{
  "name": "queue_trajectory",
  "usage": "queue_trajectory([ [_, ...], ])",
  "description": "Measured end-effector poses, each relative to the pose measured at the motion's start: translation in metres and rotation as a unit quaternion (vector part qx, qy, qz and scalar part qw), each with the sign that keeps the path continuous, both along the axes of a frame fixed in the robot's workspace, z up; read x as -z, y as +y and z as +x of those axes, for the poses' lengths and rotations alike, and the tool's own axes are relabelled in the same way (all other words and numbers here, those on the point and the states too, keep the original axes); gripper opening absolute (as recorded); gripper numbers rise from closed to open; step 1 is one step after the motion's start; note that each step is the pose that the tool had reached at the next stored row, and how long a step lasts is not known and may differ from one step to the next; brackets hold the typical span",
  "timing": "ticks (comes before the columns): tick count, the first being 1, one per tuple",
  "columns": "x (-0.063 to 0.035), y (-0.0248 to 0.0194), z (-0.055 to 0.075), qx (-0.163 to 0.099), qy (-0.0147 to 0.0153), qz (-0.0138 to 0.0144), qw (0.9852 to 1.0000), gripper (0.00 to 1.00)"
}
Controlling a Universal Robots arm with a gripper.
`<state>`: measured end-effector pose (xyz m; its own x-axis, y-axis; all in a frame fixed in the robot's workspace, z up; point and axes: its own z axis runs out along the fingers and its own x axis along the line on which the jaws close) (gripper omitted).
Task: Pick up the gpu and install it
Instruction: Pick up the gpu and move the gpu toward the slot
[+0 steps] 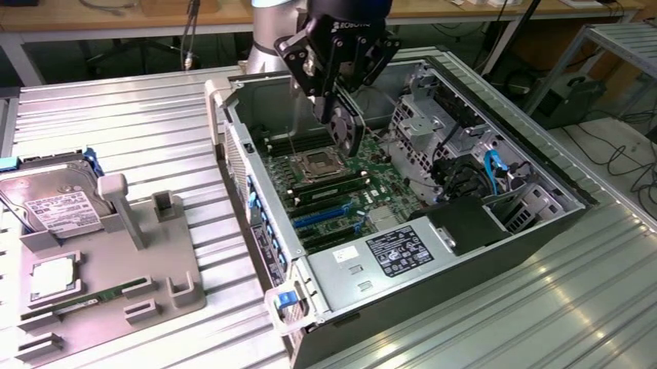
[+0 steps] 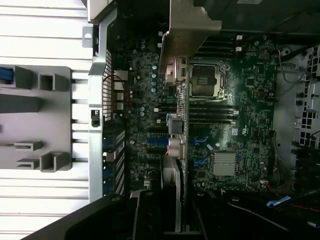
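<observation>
My gripper hangs over the open computer case and is shut on the gpu, a thin dark card held on edge. The card hangs above the motherboard, over the processor socket and clear of the board. In the wrist view the gpu runs edge-on out from the gripper, with its silver end bracket at the far end. Blue expansion slots lie on the board between the socket and the power supply.
A power supply with a label fills the case's near end, and drive bays with blue cables line the exterior view's right. On the exterior view's left, a grey fixture carries a hard drive, a processor and a memory stick.
</observation>
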<state>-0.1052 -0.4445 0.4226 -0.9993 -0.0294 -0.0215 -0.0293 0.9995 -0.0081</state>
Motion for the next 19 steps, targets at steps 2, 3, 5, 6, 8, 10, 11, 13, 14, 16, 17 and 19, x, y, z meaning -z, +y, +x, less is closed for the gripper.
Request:
queue_trajectory([
  [2,0.0,0.0,0.002,0.0,0.0,0.0,1.0,0.28],
  [3,0.0,0.0,0.004,0.0,0.0,0.0,1.0,0.28],
  [5,0.0,0.0,0.006,0.0,0.0,0.0,1.0,0.28],
  [6,0.0,0.0,0.007,0.0,0.0,0.0,1.0,0.28],
  [8,0.0,0.0,0.009,0.0,0.0,0.0,1.0,0.28],
  [10,0.0,0.0,0.011,0.0,0.0,0.0,1.0,0.28],
  [11,0.0,0.0,0.012,0.0,0.0,0.0,1.0,0.28],
  [13,0.0,0.0,0.015,0.0,0.0,0.0,1.0,0.28],
  [14,0.0,0.0,0.016,0.0,0.0,0.0,1.0,0.28],
  [16,0.0,0.0,0.02,0.0,0.0,0.0,1.0,0.28],
  [17,0.0,0.0,0.021,0.0,0.0,0.0,1.0,0.28],
  [19,0.0,0.0,0.024,0.0,0.0,0.0,1.0,0.28],
])
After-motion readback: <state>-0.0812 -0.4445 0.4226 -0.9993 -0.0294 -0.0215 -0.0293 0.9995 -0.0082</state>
